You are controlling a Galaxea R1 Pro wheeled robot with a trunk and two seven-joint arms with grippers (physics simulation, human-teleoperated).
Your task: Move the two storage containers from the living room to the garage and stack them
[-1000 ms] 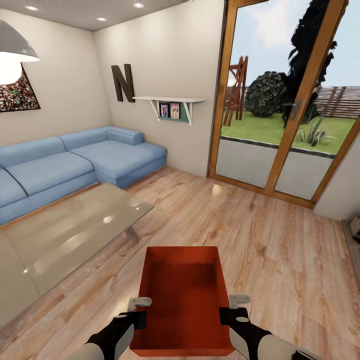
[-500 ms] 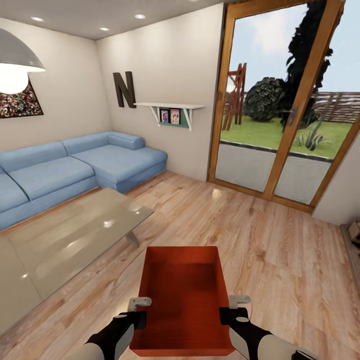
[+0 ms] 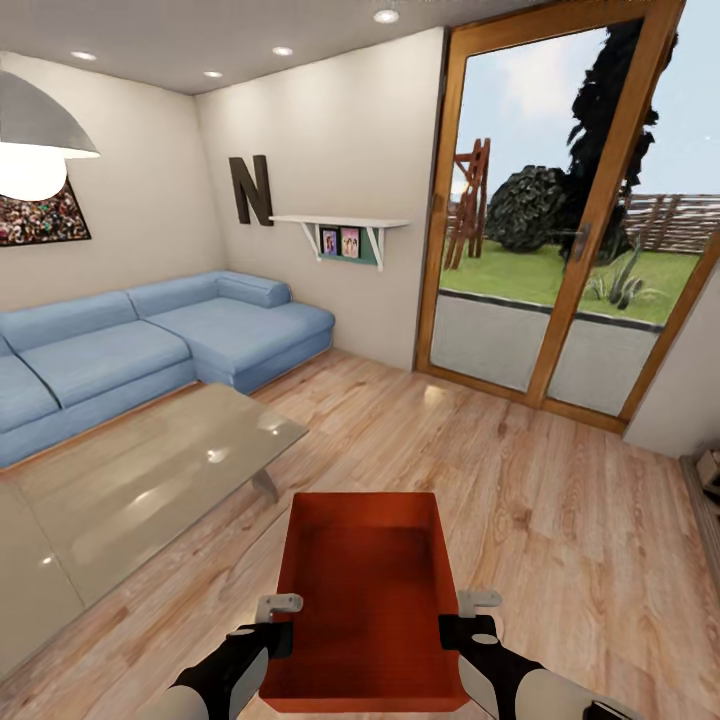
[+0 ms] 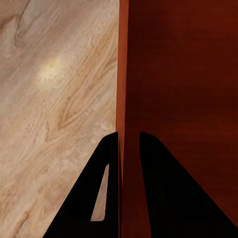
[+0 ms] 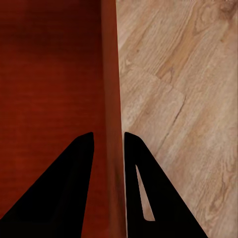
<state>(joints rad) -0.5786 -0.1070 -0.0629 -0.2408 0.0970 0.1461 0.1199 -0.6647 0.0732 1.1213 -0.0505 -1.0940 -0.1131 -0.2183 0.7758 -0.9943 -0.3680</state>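
One red-orange storage container (image 3: 365,600) hangs in front of the robot, held between both arms above the wood-plank floor (image 3: 560,520) of the living room. Going from the left: the left hand (image 3: 283,622) sits at the container's left wall near its near corner. Seen from the left wrist, the left hand (image 4: 129,144) has one dark finger (image 4: 101,183) outside the wall over the planks and the other inside the bin, with the thin wall (image 4: 122,74) running up between them and a clear gap on the inner side, so it straddles that wall. The container's open top faces up, its long sides run away from the robot, and its inside looks bare.

On the right, the right hand (image 3: 462,620) mirrors this on the right wall, level with the left one. In the right wrist view the right hand (image 5: 109,141) likewise straddles the wall (image 5: 110,74), one finger (image 5: 59,188) over the red interior and the other over the floor. The container thus lies directly between the two hands, its near end close to the robot's trunk and its far end reaching out ahead.

Around it, a low beige tabletop (image 3: 150,480) lies to the left, with a blue corner sofa (image 3: 150,340) beyond it against the far-left walls. A large letter "N" (image 3: 250,190) hangs on the far wall, and glazed wood-framed doors (image 3: 570,220) stand to the far right.
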